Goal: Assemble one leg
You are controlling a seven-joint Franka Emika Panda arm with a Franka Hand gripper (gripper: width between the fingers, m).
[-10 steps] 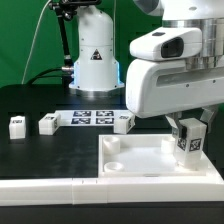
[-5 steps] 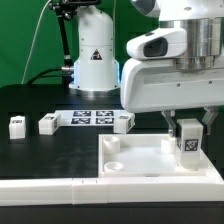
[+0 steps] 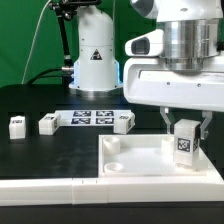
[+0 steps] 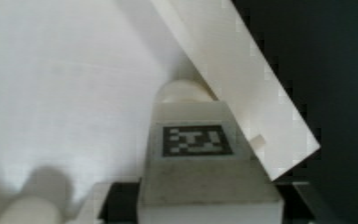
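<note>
My gripper (image 3: 186, 133) is shut on a small white leg (image 3: 185, 143) with a black-and-white tag on its face, holding it upright over the exterior view's right front corner of the large flat white panel (image 3: 140, 160). In the wrist view the leg (image 4: 197, 140) fills the space between the dark fingers (image 4: 130, 200), its far end against the panel (image 4: 69, 90) beside the panel's raised edge. A round socket (image 3: 112, 145) shows at the panel's left rear corner. Three more legs lie on the black table: one (image 3: 16, 125), one (image 3: 47, 124), one (image 3: 123, 122).
The marker board (image 3: 88, 117) lies flat between the loose legs. A long white rail (image 3: 50, 186) runs along the front edge. The robot's white base (image 3: 95, 60) stands at the back with cables beside it.
The wrist has turned about its vertical axis, so the arm's housing faces differently; the leg stays held over the panel's right front corner.
</note>
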